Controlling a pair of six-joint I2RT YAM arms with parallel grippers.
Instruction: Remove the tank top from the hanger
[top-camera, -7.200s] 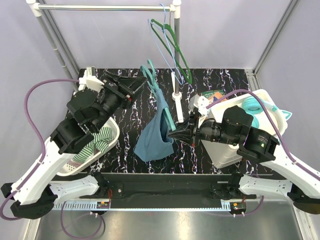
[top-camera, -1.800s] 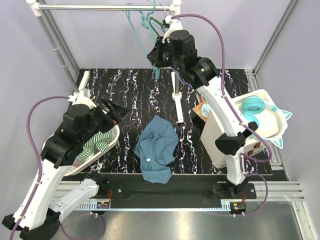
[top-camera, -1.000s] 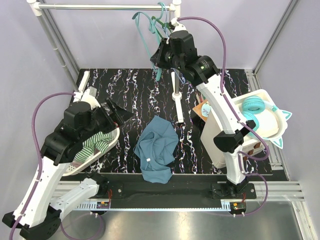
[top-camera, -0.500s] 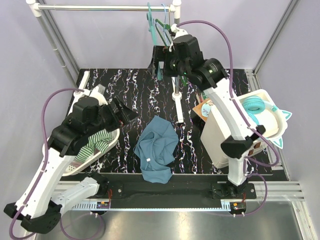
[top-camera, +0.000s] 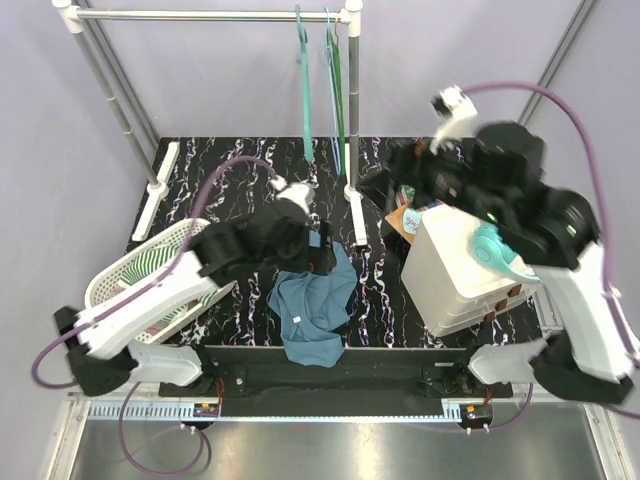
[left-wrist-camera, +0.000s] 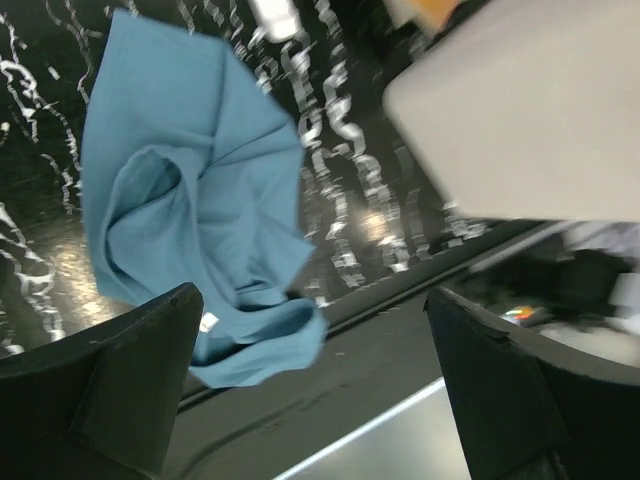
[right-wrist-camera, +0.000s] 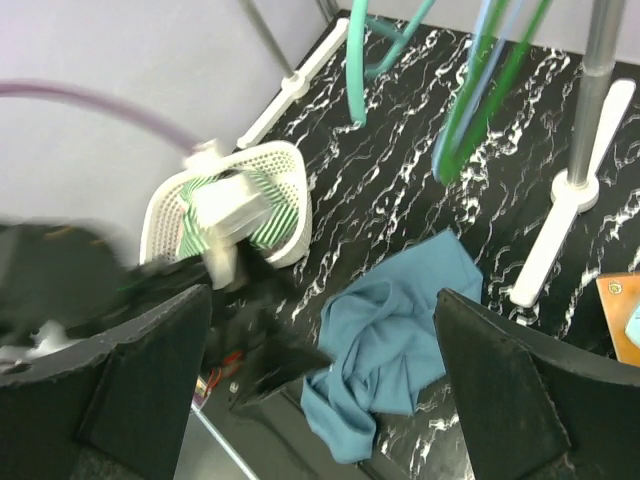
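Directly under the left tool the blue tank top lies crumpled on the worktop, with no hanger in it. Beyond the tool, the teal hanger hangs bare on the rail, so the removal looks finished. The left tool gapes wide, empty, above the cloth. The right tool, raised high, is spread wide too, gripping nothing.

There is open table between the blue top and the basket. The white drawers stand close on its right, and the rack pole and hangers stand behind.
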